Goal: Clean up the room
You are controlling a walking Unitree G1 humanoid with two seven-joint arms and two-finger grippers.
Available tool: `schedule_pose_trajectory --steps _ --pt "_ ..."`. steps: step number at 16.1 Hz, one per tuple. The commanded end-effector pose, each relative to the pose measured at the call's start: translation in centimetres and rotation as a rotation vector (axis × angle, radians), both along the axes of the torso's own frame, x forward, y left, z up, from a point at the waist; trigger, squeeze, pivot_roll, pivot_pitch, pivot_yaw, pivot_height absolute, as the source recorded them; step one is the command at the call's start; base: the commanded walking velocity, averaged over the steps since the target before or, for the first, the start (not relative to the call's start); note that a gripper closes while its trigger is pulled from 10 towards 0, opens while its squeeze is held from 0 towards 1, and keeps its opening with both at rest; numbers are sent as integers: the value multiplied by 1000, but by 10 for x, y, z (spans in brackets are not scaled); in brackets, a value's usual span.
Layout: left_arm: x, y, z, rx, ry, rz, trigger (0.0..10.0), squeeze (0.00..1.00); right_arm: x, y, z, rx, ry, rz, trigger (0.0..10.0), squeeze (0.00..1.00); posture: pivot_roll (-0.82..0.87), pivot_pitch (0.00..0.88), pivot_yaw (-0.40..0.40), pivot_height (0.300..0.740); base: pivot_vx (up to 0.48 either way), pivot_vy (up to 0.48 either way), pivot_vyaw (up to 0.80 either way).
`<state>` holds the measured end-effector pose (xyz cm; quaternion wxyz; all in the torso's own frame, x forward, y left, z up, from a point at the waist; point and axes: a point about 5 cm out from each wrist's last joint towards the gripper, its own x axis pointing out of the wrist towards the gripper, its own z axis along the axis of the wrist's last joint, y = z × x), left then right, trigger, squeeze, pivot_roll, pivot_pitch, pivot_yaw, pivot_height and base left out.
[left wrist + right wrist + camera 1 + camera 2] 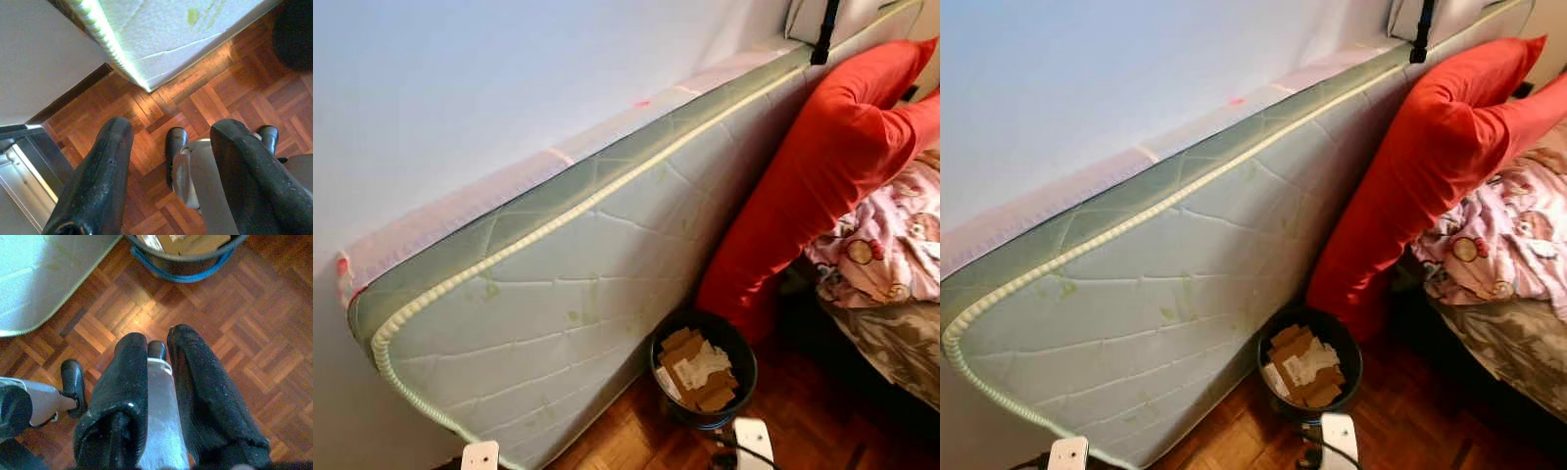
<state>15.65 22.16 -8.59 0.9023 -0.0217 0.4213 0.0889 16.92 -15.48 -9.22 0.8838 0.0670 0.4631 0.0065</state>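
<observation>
The black waste bin (703, 380), holding light, stiff cardboard scraps (695, 368), stands on the parquet between mattress (568, 313) and red pillow (813, 176); grip its rim. Left gripper (171, 161) spread, right gripper (156, 396) nearly closed, both empty

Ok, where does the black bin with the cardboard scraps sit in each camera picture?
Left eye view: bin bottom centre, on the floor below the red pillow.
Right eye view: bin bottom centre.
Left wrist view: dark shape at a corner, likely the bin.
Right wrist view: bin rim at the frame edge.
Shared landmark: the mattress on its edge.
</observation>
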Motion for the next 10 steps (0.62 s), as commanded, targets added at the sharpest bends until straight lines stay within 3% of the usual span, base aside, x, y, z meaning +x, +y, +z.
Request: schedule_pose_trajectory --steps 1,5,7,10 --pt "-2 -8 -3 -14 27 -79 10000 0 14 -72 16 0 -60 -251 10000 0 -18 34 -35 740 0 0 0" --pt "-11 -5 -5 -12 43 -77 10000 0 8 -75 14 -10 -42 -273 10000 0 -17 77 -46 740 0 0 0" --pt "-12 -1 -5 -7 39 -64 10000 0 6 -76 13 -6 -34 -286 10000 0 -13 98 -48 740 0 0 -622" --pt "-10 1 -3 0 26 -62 10000 0 7 -76 14 -4 -46 -212 10000 0 -9 120 -56 740 0 -80 -652"
